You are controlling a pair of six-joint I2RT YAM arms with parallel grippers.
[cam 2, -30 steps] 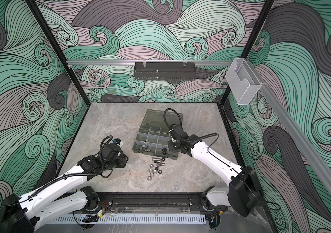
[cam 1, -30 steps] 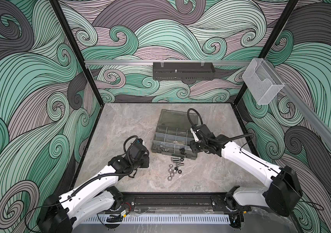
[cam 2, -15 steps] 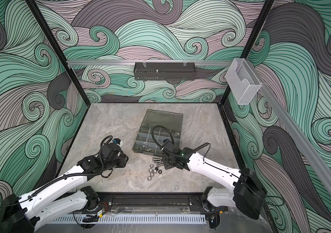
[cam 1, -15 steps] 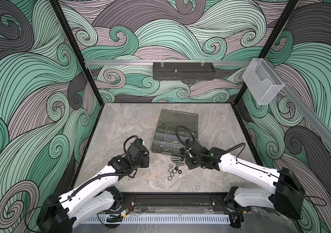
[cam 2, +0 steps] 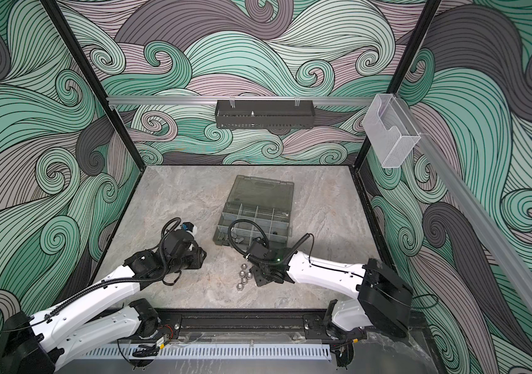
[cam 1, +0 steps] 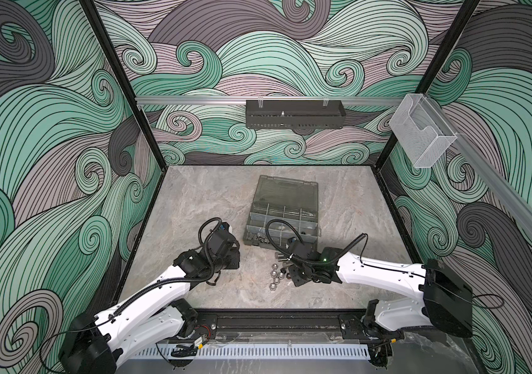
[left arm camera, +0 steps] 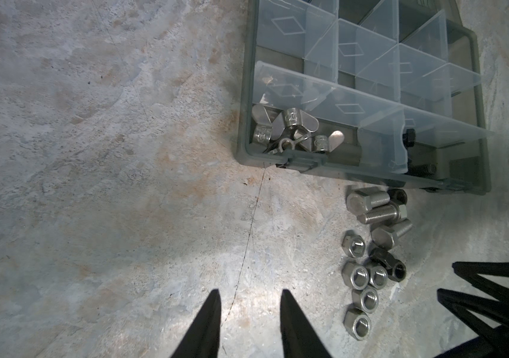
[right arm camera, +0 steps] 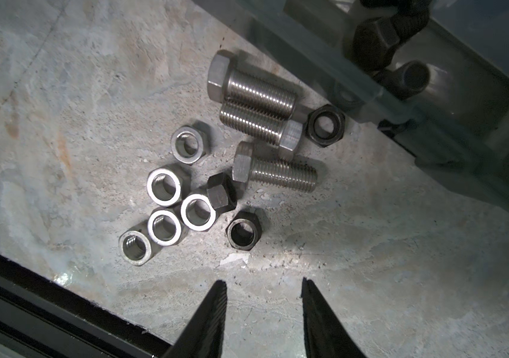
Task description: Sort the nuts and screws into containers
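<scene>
Swung down from above the containers (left arm camera: 246, 93), the right end effector (right arm camera: 264, 286) hovers narrowly parted, empty, near nuts (right arm camera: 196, 212) and screws (right arm camera: 259, 93) on the worktop (right arm camera: 61, 93) just beside them; black screws (right arm camera: 370, 40) seemingly lie inside; left end effector (left arm camera: 248, 294), likewise parted, holds nothing.

screws (right arm camera: 256, 90): three silver, lying flat on the counter (right arm camera: 61, 93), just beside the containers (left arm camera: 333, 102) | nuts (right arm camera: 164, 189): five silver clustered, holes up, black ones mixed in | containers: smoky grey, open (black screws already in one)
</scene>
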